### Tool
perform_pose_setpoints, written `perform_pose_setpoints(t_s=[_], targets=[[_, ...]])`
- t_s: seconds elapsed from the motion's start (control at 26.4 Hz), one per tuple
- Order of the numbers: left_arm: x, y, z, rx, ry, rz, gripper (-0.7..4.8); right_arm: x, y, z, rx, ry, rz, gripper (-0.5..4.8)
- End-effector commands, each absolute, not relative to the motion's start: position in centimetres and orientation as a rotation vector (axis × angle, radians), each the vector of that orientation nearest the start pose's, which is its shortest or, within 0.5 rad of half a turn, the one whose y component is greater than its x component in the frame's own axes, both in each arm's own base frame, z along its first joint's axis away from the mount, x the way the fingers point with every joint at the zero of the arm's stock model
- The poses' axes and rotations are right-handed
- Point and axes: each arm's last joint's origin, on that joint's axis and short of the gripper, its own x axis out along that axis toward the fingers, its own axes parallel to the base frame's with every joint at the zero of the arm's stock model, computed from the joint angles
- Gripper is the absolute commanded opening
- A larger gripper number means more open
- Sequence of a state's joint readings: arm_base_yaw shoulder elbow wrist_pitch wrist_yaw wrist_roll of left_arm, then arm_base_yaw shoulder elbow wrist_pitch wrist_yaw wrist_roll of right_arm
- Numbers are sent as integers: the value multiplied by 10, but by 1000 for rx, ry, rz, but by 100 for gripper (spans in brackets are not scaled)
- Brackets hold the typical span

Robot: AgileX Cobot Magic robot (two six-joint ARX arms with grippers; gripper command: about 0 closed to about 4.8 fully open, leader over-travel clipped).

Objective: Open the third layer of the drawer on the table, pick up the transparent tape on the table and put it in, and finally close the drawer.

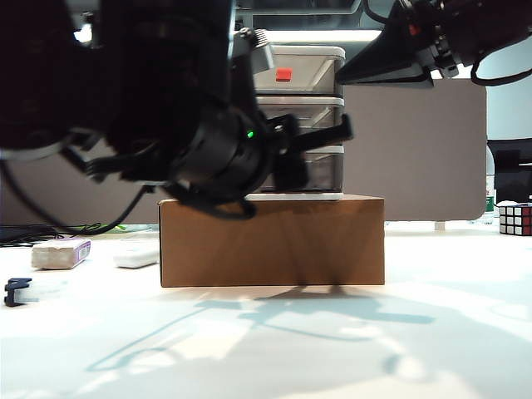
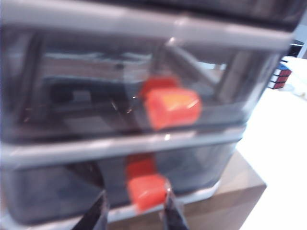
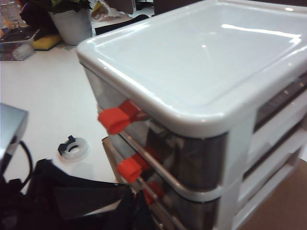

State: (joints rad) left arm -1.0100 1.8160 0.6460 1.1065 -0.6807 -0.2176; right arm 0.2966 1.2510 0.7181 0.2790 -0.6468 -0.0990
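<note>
Exterior view showed the drawer [image 1: 301,116] standing on a brown box [image 1: 272,241] on the white table [image 1: 332,349]. The left arm filled the left half of that view, and its gripper [image 1: 332,133] reached to the front of the drawer unit, low down. The right arm hung high at the top right, and its gripper could be seen there, shut.

In the left wrist view, the left gripper [image 2: 136,213] was at the third layer [image 2: 72,191]. Its two dark fingers [image 2: 96,215] stood on either side of the red handle [image 2: 146,191], a little apart. The picture was blurry, so I could not tell if the fingers touched the handle. The third layer looked shut or almost shut. The middle drawer's red handle [image 2: 170,108] was just above.

In the right wrist view, the white top of the drawer unit was close, with three red handles down its front. The tape [image 3: 74,148] lay flat on the table, off to the side of the unit. The exterior view showed the tape [image 1: 21,291] at the far left edge, near a purple block [image 1: 60,253] and a white bar [image 1: 135,255]. A puzzle cube [image 1: 515,219] sat at the far right.
</note>
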Motion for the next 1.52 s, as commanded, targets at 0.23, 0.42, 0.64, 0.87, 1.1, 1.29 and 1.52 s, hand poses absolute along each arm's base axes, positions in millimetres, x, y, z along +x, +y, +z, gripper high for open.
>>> perform_pose_setpoints(t_s=[0.23, 0.42, 0.64, 0.87, 1.1, 1.29, 1.52], targets=[[198, -284, 160, -107, 128, -305, 130, 249, 95, 262, -49, 194, 961, -5], [199, -283, 160, -107, 127, -296, 128, 249, 95, 262, -49, 193, 961, -5], [204, -282, 161, -131, 108, -290, 121, 249, 95, 262, -49, 194, 962, -5], [205, -281, 163, -145, 96, -293, 121, 249, 95, 262, -49, 193, 962, -5], [206, -282, 159, -148, 93, -295, 102, 249, 95, 262, -49, 193, 962, -5], [206, -284, 155, -156, 90, -317, 16, 249, 96, 262, -51, 189, 967, -5], [206, -284, 155, -157, 88, -316, -6, 253, 99, 263, -59, 147, 964, -5]])
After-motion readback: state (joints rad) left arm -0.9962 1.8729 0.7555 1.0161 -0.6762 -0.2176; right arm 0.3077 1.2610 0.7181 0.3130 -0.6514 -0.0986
